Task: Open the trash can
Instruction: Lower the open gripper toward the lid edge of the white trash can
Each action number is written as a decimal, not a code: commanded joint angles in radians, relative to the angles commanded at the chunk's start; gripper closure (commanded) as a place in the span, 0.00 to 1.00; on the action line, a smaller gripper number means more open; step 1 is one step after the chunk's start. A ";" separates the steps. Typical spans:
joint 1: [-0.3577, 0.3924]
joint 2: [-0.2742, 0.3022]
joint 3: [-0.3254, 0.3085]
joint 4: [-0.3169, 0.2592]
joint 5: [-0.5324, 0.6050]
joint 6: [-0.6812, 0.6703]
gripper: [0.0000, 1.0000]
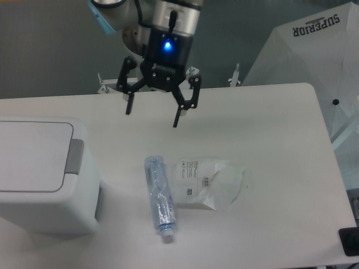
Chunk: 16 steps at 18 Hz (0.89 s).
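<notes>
The trash can [39, 179] is a large boxy white bin at the left edge of the table. Its flat white lid [33, 154] is down, with a grey push-tab [74, 157] along the lid's right side. My gripper [152, 113] hangs above the back middle of the table, up and to the right of the can. Its two black fingers are spread wide apart and hold nothing. It is well clear of the can.
An empty clear plastic bottle [159, 197] lies on the table right of the can. A clear plastic bag [208, 183] with a printed label lies beside it. A white umbrella [314, 50] stands off the table's back right corner.
</notes>
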 joint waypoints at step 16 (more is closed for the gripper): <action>-0.104 -0.121 0.040 0.051 0.002 -0.085 0.00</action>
